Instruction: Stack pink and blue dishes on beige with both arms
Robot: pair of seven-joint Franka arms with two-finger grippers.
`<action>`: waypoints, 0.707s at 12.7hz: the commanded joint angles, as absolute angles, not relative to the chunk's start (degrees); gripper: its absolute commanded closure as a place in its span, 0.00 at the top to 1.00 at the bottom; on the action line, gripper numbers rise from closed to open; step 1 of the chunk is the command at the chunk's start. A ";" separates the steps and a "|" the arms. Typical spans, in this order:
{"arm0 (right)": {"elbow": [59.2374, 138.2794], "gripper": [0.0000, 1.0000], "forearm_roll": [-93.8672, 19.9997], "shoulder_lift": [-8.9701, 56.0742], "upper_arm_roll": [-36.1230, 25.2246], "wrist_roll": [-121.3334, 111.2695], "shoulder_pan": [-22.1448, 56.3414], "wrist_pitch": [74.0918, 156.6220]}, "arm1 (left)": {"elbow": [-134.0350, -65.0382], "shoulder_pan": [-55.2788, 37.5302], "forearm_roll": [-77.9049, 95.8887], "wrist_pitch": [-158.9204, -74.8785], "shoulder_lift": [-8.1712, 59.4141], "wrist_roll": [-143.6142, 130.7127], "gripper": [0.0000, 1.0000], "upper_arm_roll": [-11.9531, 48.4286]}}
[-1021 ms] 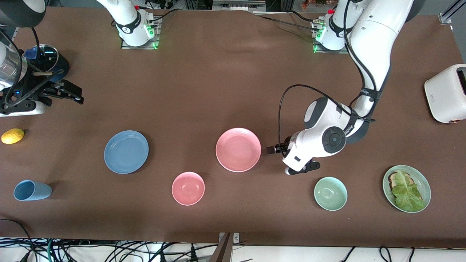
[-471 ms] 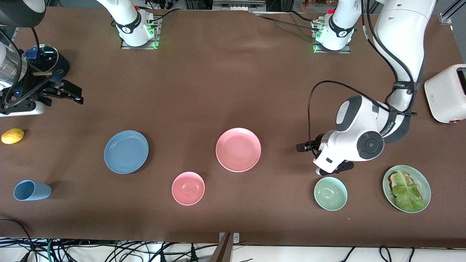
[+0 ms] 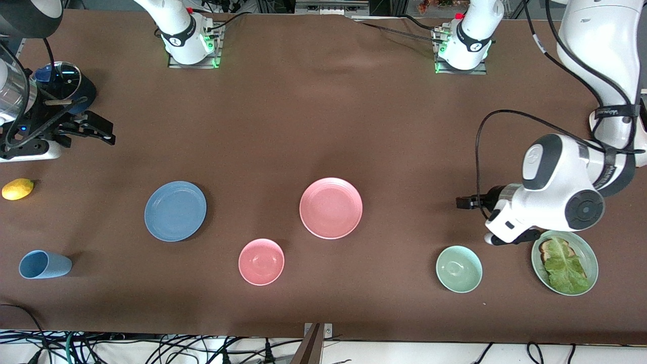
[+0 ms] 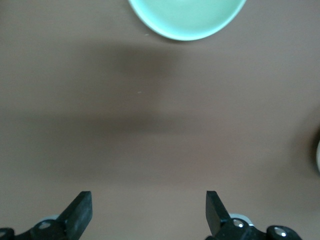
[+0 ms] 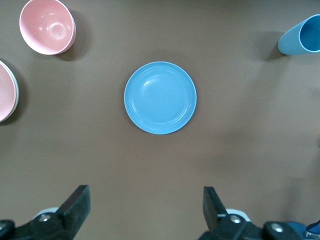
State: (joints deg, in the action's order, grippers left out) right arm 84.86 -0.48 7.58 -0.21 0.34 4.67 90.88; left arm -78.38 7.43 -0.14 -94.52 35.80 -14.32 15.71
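Covering the whole top, the brown table looks soft and flat. The smooth round pink plate lies mid-table, the blue plate toward the right arm's end. The left gripper hangs wide open, holding nothing, over bare table near the green bowl. The right gripper gapes empty too.

On the brown desk a blue plate is seen lying flat, with nothing on it. A pink bowl stands near it, apart from it, and only the edge of a pink plate is shown just beside the bowl. A blue cup is seen standing upright, well apart from the blue plate. The two black fingers of the right gripper are held wide apart above bare desk, and nothing is held between them.
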 commanded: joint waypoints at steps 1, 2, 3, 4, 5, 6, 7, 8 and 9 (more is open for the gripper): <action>85.08 1.00 -1.32 6.86 -0.35 1.05 4.57 90.53 | -80.60 9.92 -1.23 -91.24 32.52 -11.16 1.00 16.00; 84.99 1.00 -1.23 6.86 -0.35 1.05 4.57 90.53 | -80.68 11.58 -1.49 -90.01 31.30 -11.08 1.00 16.08; 85.08 1.00 -1.23 6.86 -0.35 1.05 4.57 90.53 | -81.47 12.82 -1.93 -89.04 29.90 -10.29 1.00 16.08; 85.08 1.00 -1.23 6.86 -0.44 1.05 4.57 90.44 | -83.30 12.57 -4.37 -88.77 26.84 -8.98 1.00 15.91; 85.08 1.00 -1.23 6.86 -0.44 1.05 4.57 90.44 | -83.93 12.39 -7.44 -88.77 25.15 -8.70 1.00 15.91; 85.08 1.00 -1.23 6.86 -0.44 1.05 4.57 90.44 | -85.15 12.31 -8.60 -88.86 22.70 -8.61 1.00 15.91; 85.08 1.00 -1.23 6.86 -0.44 0.97 4.57 90.35 | -87.34 12.30 -8.70 -89.81 20.15 -8.00 1.00 15.56; 85.08 1.00 -1.23 6.86 -0.44 0.97 4.57 90.35 | -89.89 12.22 -8.61 -91.48 17.52 -4.43 1.00 14.60; 85.08 1.00 -1.23 6.86 -0.44 0.97 4.57 90.35 | -91.57 11.87 -8.35 -92.02 15.84 -0.13 1.00 13.89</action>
